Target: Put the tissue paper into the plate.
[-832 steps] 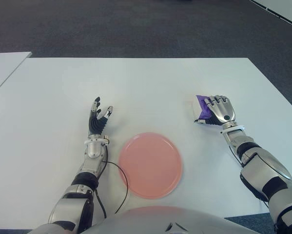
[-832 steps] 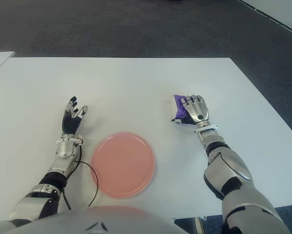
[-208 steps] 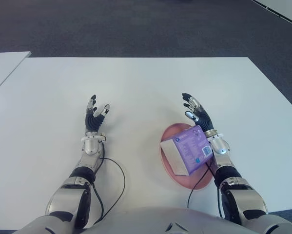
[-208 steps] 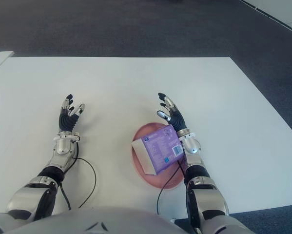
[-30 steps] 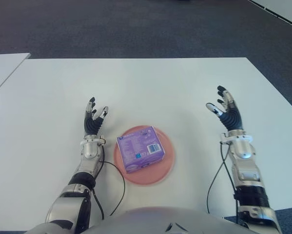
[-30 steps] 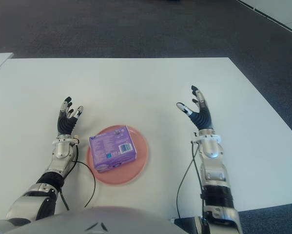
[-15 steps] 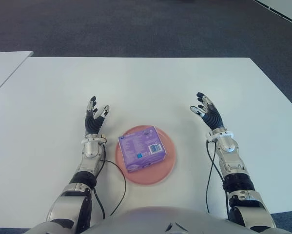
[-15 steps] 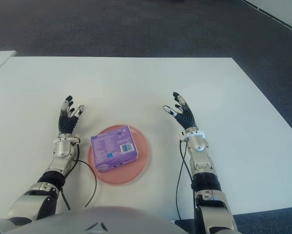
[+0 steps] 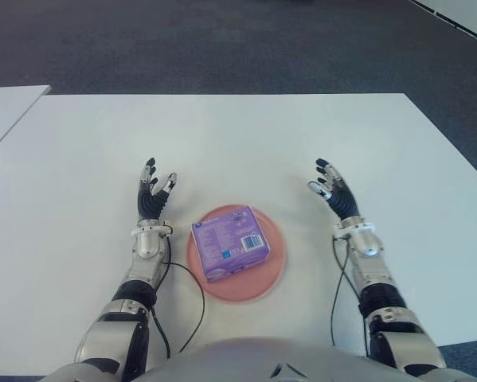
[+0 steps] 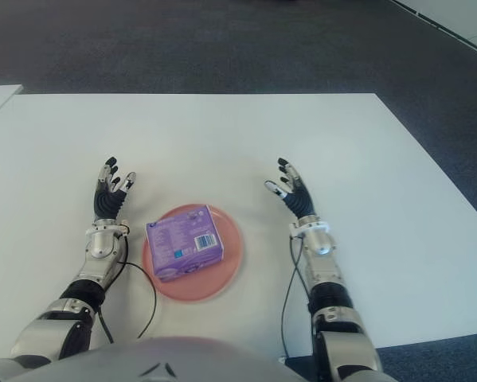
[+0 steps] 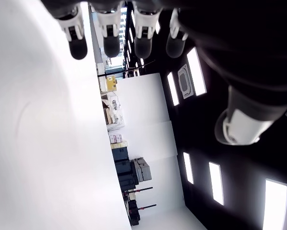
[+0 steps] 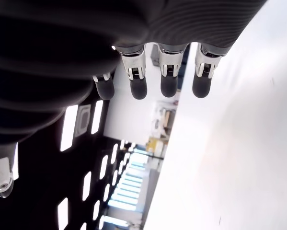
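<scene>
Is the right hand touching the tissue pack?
Apart. The left eye view shows bare table between the open right hand and the tissue pack, which lies in the pink plate.

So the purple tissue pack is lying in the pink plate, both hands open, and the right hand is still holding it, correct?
Not quite. The right hand holds nothing: in the left eye view it shows to the right of the pink plate, apart from it, fingers spread. The purple tissue pack does lie in the plate, and the left hand, on the plate's other side, is open too.
</scene>
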Controlling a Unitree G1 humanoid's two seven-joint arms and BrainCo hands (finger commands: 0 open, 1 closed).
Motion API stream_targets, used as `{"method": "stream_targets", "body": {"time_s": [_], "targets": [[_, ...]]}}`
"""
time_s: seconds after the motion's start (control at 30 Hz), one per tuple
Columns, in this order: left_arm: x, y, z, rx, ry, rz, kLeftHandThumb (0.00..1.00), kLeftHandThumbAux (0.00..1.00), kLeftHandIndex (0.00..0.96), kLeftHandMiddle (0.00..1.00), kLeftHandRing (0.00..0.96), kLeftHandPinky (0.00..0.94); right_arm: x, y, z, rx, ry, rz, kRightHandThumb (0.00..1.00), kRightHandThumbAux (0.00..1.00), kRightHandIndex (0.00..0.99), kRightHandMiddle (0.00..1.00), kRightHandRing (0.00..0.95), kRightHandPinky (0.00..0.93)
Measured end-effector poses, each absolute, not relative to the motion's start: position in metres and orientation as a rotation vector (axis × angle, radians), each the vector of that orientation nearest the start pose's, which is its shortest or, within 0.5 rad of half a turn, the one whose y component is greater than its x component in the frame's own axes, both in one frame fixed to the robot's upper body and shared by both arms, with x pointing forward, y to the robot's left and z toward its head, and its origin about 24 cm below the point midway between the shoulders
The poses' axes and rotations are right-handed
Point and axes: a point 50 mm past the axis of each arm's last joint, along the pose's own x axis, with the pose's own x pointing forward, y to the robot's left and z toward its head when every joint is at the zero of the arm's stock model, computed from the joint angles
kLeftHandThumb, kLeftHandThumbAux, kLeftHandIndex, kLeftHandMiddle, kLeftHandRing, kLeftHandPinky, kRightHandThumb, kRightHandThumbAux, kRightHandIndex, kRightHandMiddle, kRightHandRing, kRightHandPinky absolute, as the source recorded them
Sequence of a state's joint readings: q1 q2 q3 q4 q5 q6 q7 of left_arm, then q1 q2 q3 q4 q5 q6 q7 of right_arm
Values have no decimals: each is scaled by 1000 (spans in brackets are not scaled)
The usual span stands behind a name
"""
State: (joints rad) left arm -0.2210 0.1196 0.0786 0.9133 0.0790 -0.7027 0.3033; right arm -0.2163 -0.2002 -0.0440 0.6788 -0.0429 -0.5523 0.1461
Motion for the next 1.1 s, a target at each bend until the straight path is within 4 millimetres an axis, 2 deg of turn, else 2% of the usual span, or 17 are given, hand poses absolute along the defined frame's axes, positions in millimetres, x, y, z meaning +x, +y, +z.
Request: {"method": "stream_targets", "body": {"time_s": [0.13,0.23,0.5,0.83,1.1], "targets": [[256,197,-30,164,-35,291,4,546,8,0,0,0,276,-168,-8,-183,-54,196,0,451,0,0,0,0],[256,197,-30,163,-42,290,1,544,11,0,0,0,279,-160,-9,-159,-54,223,0,450,0,0,0,0],[256,196,-28,162,-57,283,0,535,13,0,0,0,292,-163,-11,-111,-41,220,0,489,0,0,0,0],[255,194,-27,169,-77,271,0,530,17,0,0,0,291,-159,-16,-47,-49,130,0,492,0,0,0,0],[255,194,-26,171,-82,268,0,533,18,0,0,0,287,-152,-16,-28,-91,60,0,540,0,0,0,0]]}}
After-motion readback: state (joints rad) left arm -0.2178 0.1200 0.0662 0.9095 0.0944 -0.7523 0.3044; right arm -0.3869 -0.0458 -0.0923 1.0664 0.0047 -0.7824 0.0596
